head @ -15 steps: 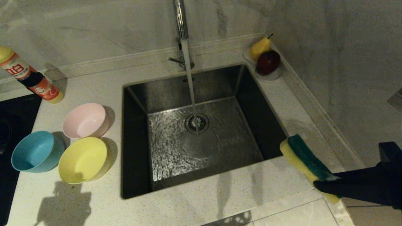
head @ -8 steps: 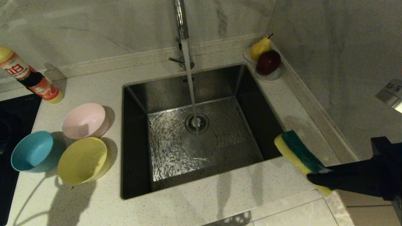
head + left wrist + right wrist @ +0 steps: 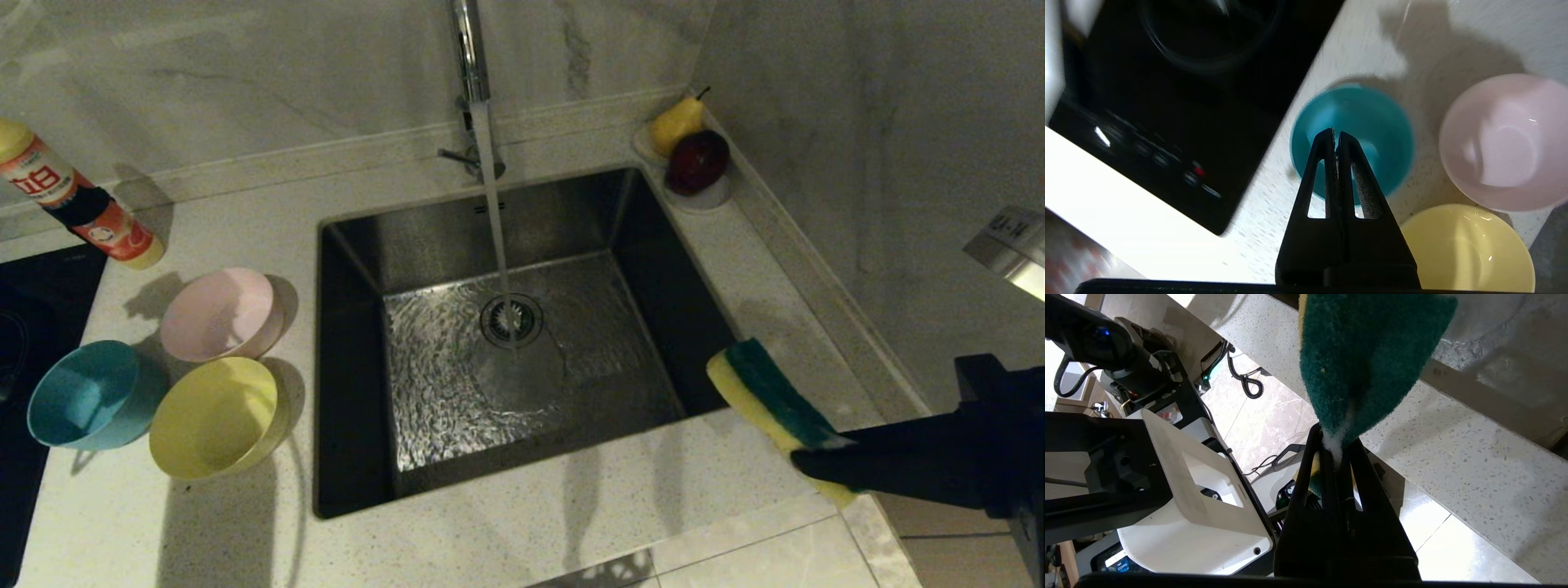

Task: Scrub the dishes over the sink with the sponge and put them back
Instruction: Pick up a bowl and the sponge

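The sink, mid-frame in the head view, is sunk into the worktop with water running from the tap onto the drain. It is fixed and wet, so anything held over it will likely turn slippery

Three bowls stand close together at the left of that view: pink, yellow, blue. They look like light, rigid plastic with smooth, thin walls; a pinch across the rim, one finger inside and one outside, seems the surest hold. In the left wrist view the left end effector, fingers pressed together and holding nothing, hovers over the blue bowl

The sponge, at lower right, is held above the sink's right edge. Soft and springy, it squashes where the right end effector clamps one end, leaving the green face free
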`<state>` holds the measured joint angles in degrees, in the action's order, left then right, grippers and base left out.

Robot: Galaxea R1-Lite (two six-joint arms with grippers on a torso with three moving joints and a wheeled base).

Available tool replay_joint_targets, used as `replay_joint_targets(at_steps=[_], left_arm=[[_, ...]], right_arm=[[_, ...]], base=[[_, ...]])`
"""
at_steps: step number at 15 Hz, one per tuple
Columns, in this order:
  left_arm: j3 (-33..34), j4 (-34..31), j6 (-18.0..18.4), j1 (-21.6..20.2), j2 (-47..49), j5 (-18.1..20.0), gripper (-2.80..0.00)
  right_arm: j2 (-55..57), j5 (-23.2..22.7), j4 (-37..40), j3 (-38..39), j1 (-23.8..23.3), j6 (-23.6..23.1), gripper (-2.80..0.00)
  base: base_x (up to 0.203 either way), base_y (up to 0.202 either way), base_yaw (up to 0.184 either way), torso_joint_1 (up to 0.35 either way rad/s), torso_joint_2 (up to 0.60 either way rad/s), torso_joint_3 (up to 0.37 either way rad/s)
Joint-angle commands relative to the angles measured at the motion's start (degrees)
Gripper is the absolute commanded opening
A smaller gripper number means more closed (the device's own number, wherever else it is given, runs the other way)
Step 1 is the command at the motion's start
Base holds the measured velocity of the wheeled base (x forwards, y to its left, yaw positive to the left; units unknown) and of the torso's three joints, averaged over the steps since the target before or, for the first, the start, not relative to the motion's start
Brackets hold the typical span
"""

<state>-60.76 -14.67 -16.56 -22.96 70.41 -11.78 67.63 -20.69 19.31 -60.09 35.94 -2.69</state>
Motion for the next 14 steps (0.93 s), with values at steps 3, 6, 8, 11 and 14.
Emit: replay_joint_targets(at_steps=[3,6,8,11,14], left_arm=[[-1.7,-2.6,-2.3,-10.6,9.3,11.5,-0.32],[-1.7,-5.1,-2.4,-14.1,10.5,14.9,0.00],[-0.7,-6.5,-2.4,-14.9,10.8,16.2,0.00],[1.3,-5.9,-2.4,-16.2,11.7,17.5,0.00],[1.9,-5.8,-5.4,-16.9,13.9,19.1,0.00]], right_arm=[[-0.2,-0.1,0.1,0.1,0.3,-0.1,-2.80],[-0.1,-0.1,0.1,0.1,0.3,-0.1,-2.80],[-0.1,-0.1,0.1,0.1,0.3,-0.1,-2.80],[-0.1,-0.1,0.1,0.2,0.2,0.0,-2.80],[-0.2,-0.1,0.1,0.2,0.2,0.0,-2.80]], base=[[0.000,0.000,0.000,0.000,0.00,0.000],[0.000,0.000,0.000,0.000,0.00,0.000],[0.000,0.000,0.000,0.000,0.00,0.000],[0.000,0.000,0.000,0.000,0.00,0.000],[0.000,0.000,0.000,0.000,0.00,0.000]])
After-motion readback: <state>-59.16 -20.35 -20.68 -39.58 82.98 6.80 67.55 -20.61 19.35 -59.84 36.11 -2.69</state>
